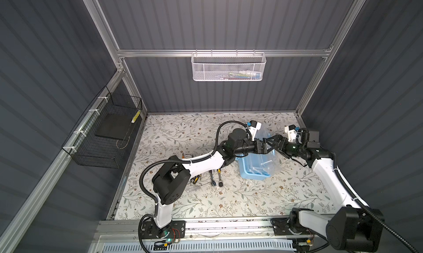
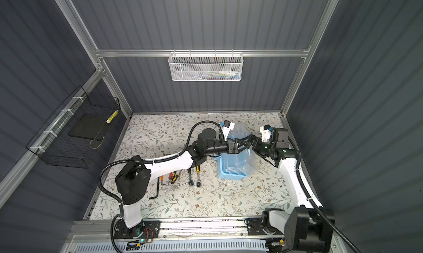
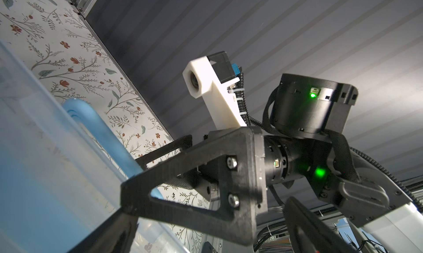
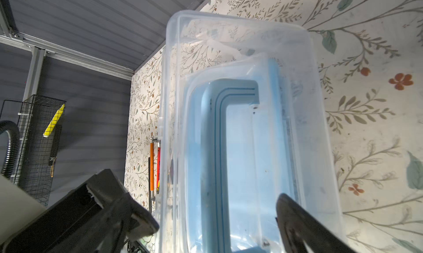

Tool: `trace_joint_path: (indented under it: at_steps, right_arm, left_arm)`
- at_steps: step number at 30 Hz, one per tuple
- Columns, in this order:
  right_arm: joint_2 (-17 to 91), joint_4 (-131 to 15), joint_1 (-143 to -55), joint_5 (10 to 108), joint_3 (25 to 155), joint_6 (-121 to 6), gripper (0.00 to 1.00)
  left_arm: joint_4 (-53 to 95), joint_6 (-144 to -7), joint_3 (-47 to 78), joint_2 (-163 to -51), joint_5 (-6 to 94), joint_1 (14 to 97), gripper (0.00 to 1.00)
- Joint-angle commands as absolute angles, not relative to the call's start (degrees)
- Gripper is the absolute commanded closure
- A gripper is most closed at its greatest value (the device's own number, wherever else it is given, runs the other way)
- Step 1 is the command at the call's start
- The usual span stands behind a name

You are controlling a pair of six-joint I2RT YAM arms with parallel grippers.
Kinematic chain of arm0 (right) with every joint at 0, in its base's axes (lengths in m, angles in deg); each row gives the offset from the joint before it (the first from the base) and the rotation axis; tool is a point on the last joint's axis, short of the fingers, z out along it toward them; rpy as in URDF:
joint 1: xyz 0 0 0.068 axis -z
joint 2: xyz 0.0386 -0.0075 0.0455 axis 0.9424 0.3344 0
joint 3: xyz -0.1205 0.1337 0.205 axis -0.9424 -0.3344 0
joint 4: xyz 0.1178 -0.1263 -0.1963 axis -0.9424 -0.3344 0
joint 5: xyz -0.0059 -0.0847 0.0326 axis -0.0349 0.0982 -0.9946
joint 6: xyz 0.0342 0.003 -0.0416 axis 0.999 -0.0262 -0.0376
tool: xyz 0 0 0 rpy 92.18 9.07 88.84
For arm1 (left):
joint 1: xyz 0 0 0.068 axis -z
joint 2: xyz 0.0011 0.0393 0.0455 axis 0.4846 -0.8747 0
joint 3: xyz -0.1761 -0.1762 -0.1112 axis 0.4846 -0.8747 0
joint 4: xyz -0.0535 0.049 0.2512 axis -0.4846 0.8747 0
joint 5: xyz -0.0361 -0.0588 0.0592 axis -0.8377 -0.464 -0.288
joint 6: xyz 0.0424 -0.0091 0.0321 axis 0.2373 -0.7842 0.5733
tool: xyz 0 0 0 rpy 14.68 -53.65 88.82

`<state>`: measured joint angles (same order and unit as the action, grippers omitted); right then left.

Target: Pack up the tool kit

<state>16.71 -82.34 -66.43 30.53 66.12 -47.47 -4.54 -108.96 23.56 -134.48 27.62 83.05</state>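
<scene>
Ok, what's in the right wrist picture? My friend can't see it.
A clear box lid with a blue handle fills the picture, over a flowery table. The right gripper is open at its near end; orange and red tools lie beside it.

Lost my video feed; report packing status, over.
Left gripper, right gripper open, tips together at the tool box's clear lid. Tools loose on table beside box. Nothing blocking.

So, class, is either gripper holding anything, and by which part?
Nothing looks gripped: the left gripper and right gripper stand wide open by the clear lid; touch cannot be told.
</scene>
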Motion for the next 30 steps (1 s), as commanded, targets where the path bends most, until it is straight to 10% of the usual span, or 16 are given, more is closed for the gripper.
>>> trace_joint_path:
  at_steps: [1, 30]
  right_arm:
    - [17.06, -81.5, -66.6, 26.46, 64.57, -46.1, 0.02]
    - [18.02, -78.85, -74.12, 31.34, 64.16, -44.75, 0.3]
  left_arm:
    - [-6.9, -108.14, 25.22, -135.77, 26.85, 83.31, 0.0]
    - [0.47, -103.74, -3.96, -112.8, 38.19, 79.02, 0.0]
